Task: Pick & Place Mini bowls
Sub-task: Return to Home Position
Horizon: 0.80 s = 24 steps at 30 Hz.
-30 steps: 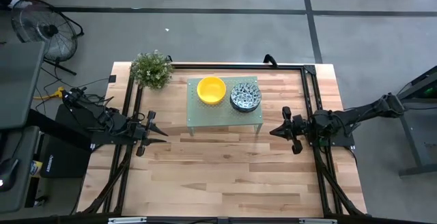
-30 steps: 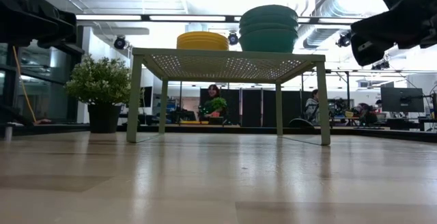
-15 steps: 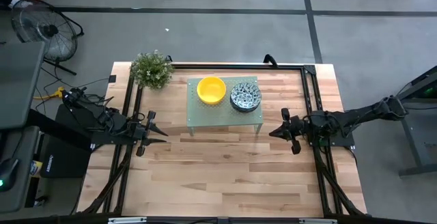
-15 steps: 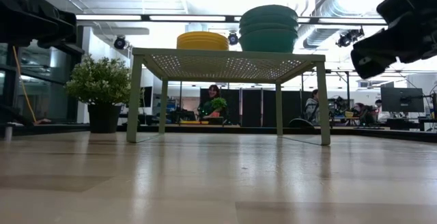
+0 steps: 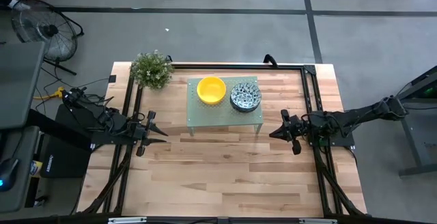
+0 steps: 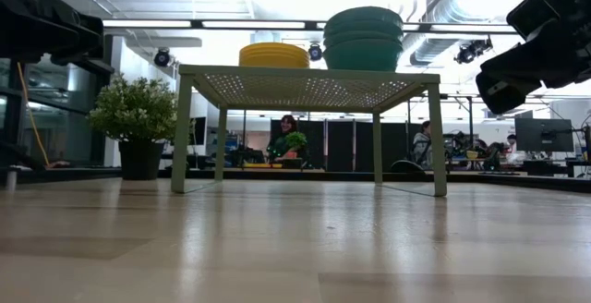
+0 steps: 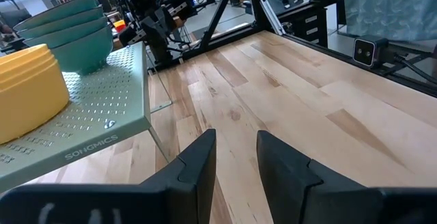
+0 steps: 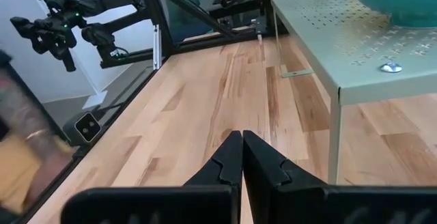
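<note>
Bowls [image 5: 211,90] on stand [image 5: 205,116]; left gripper [image 7: 235,136], right gripper [image 8: 242,136] flank it, apart

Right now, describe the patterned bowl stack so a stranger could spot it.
On the wooden table, find the pale green perforated stand. Of the two bowl stacks on it, the patterned bowl stack stands nearer the right arm, dark blue-green on white inside, unlike its plain yellow neighbour.

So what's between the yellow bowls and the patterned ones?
Only a bare strip of the green stand separates the yellow bowls and patterned bowls, shown in the high view.
</note>
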Available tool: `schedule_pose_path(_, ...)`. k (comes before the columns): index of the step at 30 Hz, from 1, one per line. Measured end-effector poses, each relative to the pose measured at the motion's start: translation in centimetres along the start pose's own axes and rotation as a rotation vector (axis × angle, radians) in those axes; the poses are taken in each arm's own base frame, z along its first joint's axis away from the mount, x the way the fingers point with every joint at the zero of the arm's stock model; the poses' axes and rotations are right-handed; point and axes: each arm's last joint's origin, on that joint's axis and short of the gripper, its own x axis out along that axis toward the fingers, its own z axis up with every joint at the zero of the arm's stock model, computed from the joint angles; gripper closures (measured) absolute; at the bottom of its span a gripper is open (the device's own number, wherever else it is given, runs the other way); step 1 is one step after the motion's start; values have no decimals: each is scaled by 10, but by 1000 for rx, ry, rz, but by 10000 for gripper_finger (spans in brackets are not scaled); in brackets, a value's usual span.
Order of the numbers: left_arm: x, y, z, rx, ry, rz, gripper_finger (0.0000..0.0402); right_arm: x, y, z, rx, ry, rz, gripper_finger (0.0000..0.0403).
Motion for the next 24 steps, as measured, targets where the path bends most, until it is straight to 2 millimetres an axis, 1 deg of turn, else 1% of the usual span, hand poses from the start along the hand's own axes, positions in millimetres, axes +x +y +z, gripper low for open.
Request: schedule_pose_path(24, 0, 0, 0, 0, 0, 0, 298, 0, 0, 0, -8, 0, -2, 402)
